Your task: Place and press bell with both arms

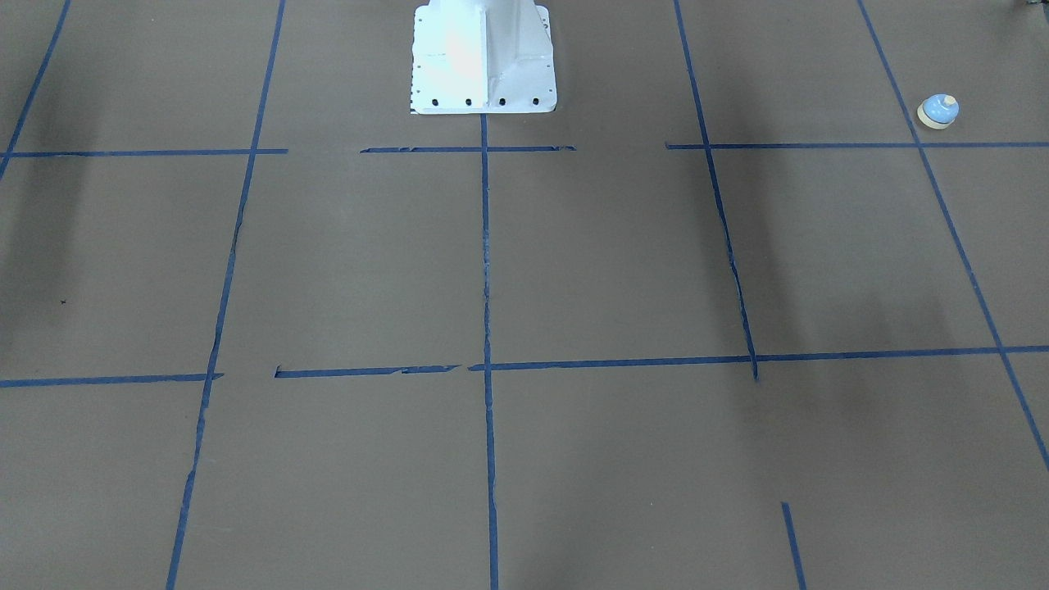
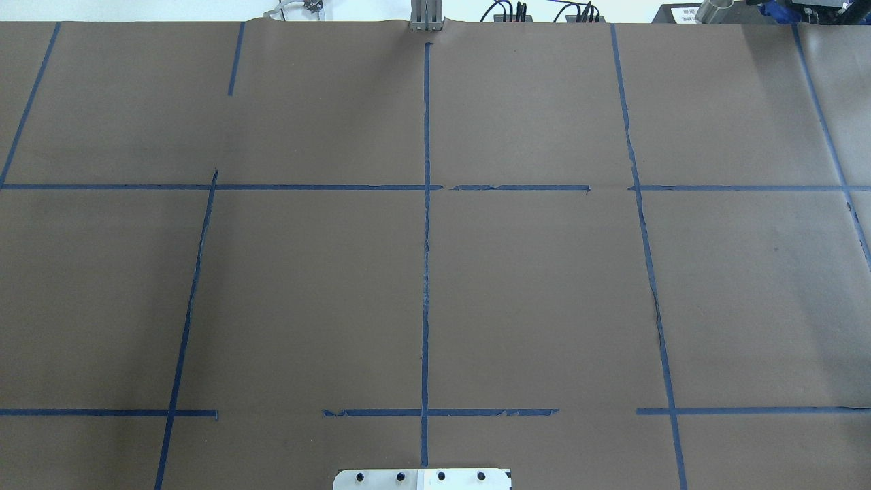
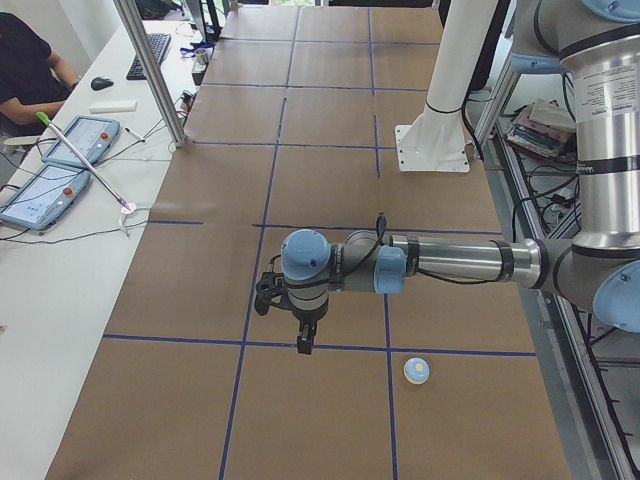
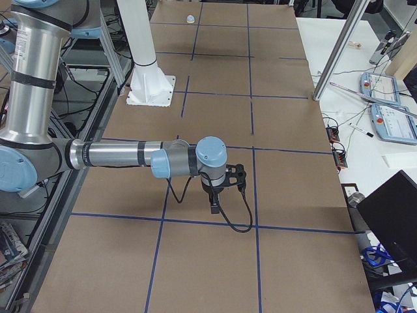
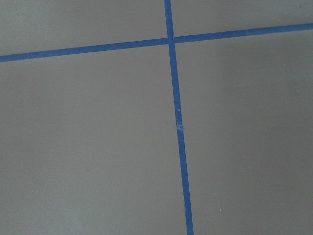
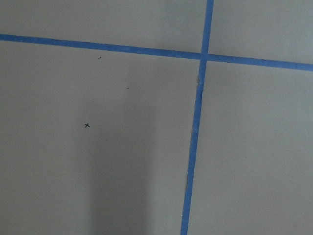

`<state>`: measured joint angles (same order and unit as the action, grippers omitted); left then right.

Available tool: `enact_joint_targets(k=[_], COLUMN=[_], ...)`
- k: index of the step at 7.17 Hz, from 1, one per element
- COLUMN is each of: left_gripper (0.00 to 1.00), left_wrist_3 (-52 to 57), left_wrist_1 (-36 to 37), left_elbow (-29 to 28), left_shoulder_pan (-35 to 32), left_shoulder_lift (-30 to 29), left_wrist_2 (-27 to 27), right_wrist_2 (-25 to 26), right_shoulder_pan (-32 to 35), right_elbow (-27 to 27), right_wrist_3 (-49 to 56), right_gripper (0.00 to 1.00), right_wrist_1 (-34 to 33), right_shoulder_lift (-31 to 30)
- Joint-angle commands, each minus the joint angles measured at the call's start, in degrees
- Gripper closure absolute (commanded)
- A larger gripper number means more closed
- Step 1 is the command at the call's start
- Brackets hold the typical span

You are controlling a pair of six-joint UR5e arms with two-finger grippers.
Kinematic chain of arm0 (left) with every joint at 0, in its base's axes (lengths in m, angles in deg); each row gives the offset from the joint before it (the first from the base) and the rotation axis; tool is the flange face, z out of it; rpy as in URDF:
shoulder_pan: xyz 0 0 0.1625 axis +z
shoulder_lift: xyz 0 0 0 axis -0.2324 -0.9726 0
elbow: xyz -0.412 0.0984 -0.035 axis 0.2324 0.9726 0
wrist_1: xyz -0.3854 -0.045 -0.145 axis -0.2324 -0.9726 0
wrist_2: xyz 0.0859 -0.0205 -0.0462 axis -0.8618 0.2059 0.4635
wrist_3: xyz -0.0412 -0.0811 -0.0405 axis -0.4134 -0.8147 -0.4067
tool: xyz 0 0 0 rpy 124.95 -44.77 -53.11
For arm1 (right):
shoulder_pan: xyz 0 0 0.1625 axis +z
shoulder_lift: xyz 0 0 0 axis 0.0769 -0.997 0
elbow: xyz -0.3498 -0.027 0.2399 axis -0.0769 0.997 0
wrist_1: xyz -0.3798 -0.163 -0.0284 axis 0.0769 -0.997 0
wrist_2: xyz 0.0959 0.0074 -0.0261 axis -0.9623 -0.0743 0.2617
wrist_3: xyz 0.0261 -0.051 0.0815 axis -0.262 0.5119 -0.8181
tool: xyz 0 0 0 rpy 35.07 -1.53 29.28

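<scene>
The bell (image 1: 937, 111) sits upright and alone on the bench (image 1: 615, 262), far out on the robot's left side, close to the robot's edge and just beside a crossing of blue tape (image 1: 485, 246) lines. Nothing is touching it. From the left end camera the left arm (image 3: 450, 262) is stretched out low over the surface, and the left hand (image 3: 304, 342) hangs above a tape line. The bell is near it but clearly apart, off toward the robot's side. Spread or pressed together? I cannot tell from this angle, though nothing shows between its fingers.

Over at the other end, the right arm (image 4: 117, 155) mirrors that pose. The right hand (image 4: 215, 207) points down over bare bench, well apart from the bell. Its state I cannot tell either. Both wrist cameras show only bench and tape.

So by my reading, nothing is done yet. The pickup, the placing and the press are all ahead.

The bench top is plain brown, gridded in blue tape that is torn and gapped in places. The white bolted pedestal (image 1: 483, 57) stands at the robot's edge. Alongside runs a white side table with an operator (image 3: 30, 70) seated, two tablets (image 3: 45, 195), a keyboard (image 3: 150, 55) and a metal post (image 3: 150, 70).
</scene>
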<state>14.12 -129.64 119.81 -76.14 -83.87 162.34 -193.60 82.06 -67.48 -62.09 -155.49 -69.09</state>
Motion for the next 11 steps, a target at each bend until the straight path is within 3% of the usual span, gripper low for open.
enact_joint_targets(k=[1, 11], left_gripper=[0.00, 0.00], left_wrist_3=[-0.1, -5.8], left_wrist_1=[-0.1, -3.6], left_elbow=[0.2, 2.6], left_shoulder_pan=[0.1, 0.1], left_shoulder_lift=[0.1, 0.5], left_wrist_2=[-0.2, 0.7], right_wrist_2=[-0.1, -1.2], right_shoulder_pan=[-0.1, -0.3], right_elbow=[0.1, 0.0], right_wrist_3=[0.1, -0.8], right_gripper=[0.00, 0.00], right_wrist_1=[0.0, 0.0], right_shoulder_lift=[0.1, -0.4])
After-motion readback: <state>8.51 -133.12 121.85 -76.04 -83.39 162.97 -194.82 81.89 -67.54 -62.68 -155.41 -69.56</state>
